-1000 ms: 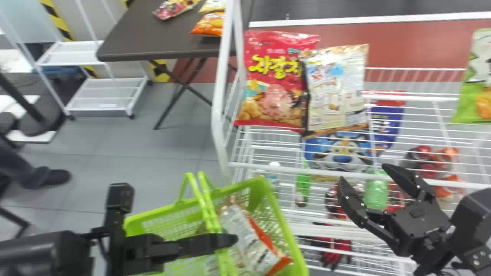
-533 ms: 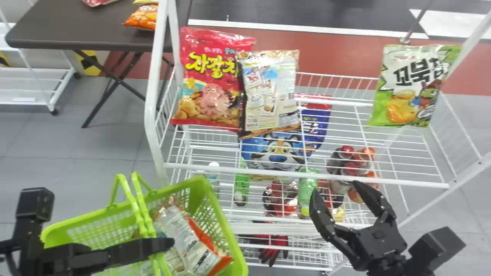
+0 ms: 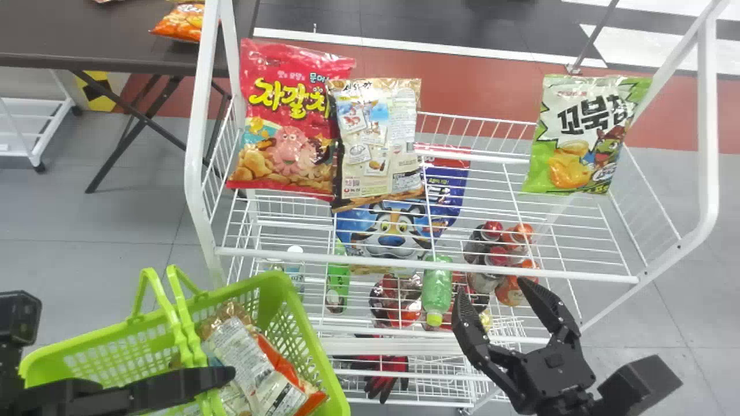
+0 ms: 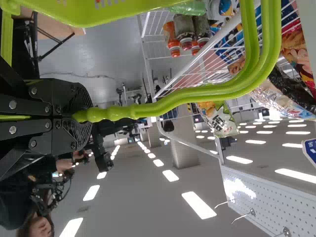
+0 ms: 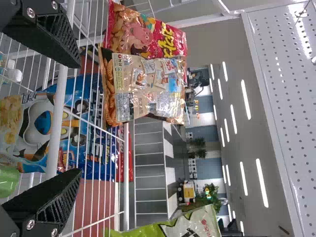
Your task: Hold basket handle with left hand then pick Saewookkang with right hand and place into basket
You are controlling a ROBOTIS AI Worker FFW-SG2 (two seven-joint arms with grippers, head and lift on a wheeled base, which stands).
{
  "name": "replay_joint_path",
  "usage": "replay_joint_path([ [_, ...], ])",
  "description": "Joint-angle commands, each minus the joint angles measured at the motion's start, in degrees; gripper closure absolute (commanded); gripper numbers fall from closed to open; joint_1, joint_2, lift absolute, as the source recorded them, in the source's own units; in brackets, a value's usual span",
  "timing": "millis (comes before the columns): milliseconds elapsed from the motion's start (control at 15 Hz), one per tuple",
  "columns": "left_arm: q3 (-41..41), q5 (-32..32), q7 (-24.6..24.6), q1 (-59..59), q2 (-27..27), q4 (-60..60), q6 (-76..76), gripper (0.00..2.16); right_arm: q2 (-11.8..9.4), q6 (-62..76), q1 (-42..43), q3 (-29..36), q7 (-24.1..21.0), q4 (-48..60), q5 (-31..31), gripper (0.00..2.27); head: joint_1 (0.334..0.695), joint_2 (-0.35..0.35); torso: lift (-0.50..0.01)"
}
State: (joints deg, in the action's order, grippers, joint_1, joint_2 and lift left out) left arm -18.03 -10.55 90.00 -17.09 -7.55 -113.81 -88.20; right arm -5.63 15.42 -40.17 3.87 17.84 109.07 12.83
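Note:
In the head view, my left gripper (image 3: 217, 377) is at the lower left, shut on the green basket's handle (image 3: 184, 332). The left wrist view shows this gripper (image 4: 81, 116) clamped around the handle (image 4: 197, 94). Right of the lower shelf's bottles, my right gripper (image 3: 491, 289) stands open and empty. Saewookkang (image 3: 378, 144), a beige bag with its printed back outward, hangs above the top wire shelf, overlapping a red snack bag (image 3: 289, 121). Farther in beyond the parted fingers of my right gripper (image 5: 74, 118) is Saewookkang (image 5: 143, 86) in the right wrist view.
Snack bags (image 3: 254, 361) lie in the green basket (image 3: 312, 335). A green-and-white bag (image 3: 584, 136) hangs at the shelf's right. The top shelf's front rail (image 3: 404, 265) runs between the right gripper and the hanging bags. Bottles (image 3: 436, 289) and a blue bag (image 3: 393, 228) are lower down.
Shelf, hanging bags, basket and left gripper have shifted left in the head view. The right gripper has shifted left less, so it stands farther right against the shelf; it remains open.

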Motion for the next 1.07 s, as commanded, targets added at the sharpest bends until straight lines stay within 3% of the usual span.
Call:
replay_joint_path([
  [0,-0.07,0.0,0.57,-0.31,0.08,-0.18,-1.83,2.15,0.09,0.44,-0.35,0.08,0.0,0.01,0.0,0.04,0.695,-0.15,-0.018],
  [1000,-0.16,0.0,0.57,-1.72,0.34,-1.68,-1.83,2.15,0.27,2.2,-1.49,0.17,0.0,0.36,0.79,0.04,0.695,-0.163,-0.018],
])
